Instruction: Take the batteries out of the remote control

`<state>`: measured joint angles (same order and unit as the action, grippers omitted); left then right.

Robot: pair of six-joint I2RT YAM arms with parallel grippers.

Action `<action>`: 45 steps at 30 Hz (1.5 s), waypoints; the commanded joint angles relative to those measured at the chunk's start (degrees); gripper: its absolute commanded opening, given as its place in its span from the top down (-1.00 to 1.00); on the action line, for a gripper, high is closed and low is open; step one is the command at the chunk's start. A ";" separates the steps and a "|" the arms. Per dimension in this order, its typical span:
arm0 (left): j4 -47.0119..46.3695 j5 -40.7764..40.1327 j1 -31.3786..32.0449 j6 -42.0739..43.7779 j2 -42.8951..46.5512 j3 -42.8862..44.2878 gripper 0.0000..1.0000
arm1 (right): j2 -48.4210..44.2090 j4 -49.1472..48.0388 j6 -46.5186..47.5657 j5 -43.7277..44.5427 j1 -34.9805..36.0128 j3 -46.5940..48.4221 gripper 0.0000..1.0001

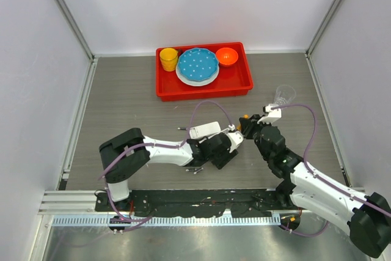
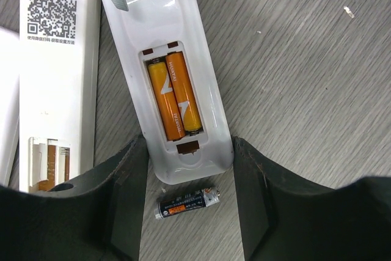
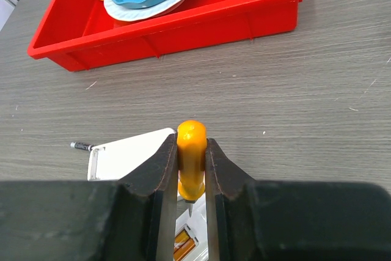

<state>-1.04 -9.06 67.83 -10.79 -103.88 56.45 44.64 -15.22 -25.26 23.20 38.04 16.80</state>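
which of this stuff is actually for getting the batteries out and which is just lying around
For the job: open remote, two orange batteries in its bay, loose dark battery just off its end, QR-labelled remote alongside, screwdriver in the right gripper, left gripper straddling the open remote.
Lying about: red tray with yellow cup, blue dotted dish, orange bowl; clear cup.

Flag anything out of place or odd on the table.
One black battery lies loose on the table just past the end of the open remote, while two orange batteries are seated in its compartment. Nothing looks spilled or damaged.
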 commanded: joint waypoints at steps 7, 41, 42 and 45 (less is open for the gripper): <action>0.86 0.89 -1.92 3.32 1.47 -2.56 0.15 | 2.82 -1.48 0.30 -6.85 1.33 -0.98 0.97; -2.30 1.41 -2.97 0.85 2.36 -3.62 0.24 | 0.08 0.72 0.64 -5.19 1.33 0.16 0.97; -2.30 1.41 -2.97 0.85 2.36 -3.71 0.25 | 0.62 0.72 1.08 -5.27 1.33 0.95 0.97; -2.30 1.68 -2.97 0.85 2.27 -3.54 0.29 | 2.55 -0.07 2.48 -4.92 1.77 1.92 0.97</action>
<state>-2.76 -8.75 65.17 -10.09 -101.71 53.32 45.30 -12.64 -25.36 16.62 39.09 15.55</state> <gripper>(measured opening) 0.543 0.236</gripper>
